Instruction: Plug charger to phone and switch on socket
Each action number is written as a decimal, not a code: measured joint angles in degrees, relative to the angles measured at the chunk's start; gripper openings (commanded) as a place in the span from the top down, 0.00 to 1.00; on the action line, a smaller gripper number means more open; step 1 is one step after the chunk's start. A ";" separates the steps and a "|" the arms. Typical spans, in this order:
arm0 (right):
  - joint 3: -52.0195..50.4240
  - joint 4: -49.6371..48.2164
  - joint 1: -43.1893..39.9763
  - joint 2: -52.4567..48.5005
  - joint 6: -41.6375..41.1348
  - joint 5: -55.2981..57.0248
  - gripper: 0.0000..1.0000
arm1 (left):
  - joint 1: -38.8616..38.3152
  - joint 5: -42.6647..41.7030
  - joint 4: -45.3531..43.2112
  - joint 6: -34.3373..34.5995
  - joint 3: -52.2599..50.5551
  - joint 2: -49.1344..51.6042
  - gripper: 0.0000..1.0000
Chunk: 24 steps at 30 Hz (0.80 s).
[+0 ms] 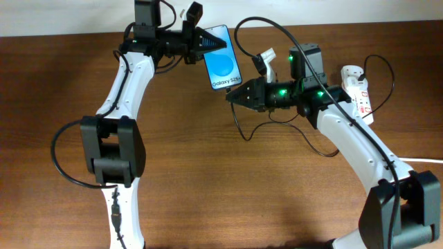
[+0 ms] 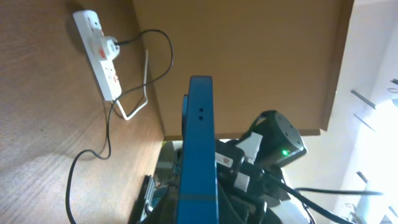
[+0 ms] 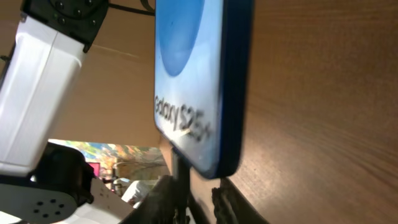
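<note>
Barely visible, charger (image 2: 108, 134) tip under phone (image 1: 223, 57)

We find the phone (image 1: 223, 59) toward the table's (image 1: 228, 200) far edge, between the two grippers: the left gripper (image 1: 208, 43) at its far end, the right gripper (image 1: 232, 97) at its near end. The socket (image 1: 358, 93) lies on the table well to the right, and the charger (image 2: 108, 130) trails from it across the table toward the phone.
</note>
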State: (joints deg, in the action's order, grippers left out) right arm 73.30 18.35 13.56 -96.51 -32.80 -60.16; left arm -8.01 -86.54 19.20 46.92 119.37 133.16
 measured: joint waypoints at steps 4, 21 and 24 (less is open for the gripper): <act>0.31 3.04 -4.15 0.00 0.66 -0.81 0.56 | 0.11 -0.79 0.11 -1.29 0.00 0.00 1.00; 0.94 23.93 -12.15 -0.15 15.02 6.01 0.47 | -3.30 3.93 5.44 -14.51 -1.46 -0.17 1.00; 0.94 24.20 -12.15 -0.15 15.45 6.38 0.44 | -3.34 11.72 19.50 -21.27 -1.64 -0.37 1.00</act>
State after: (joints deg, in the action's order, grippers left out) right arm 74.24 42.54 1.41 -96.66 -17.34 -53.78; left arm -11.35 -74.83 38.70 25.65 117.73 132.79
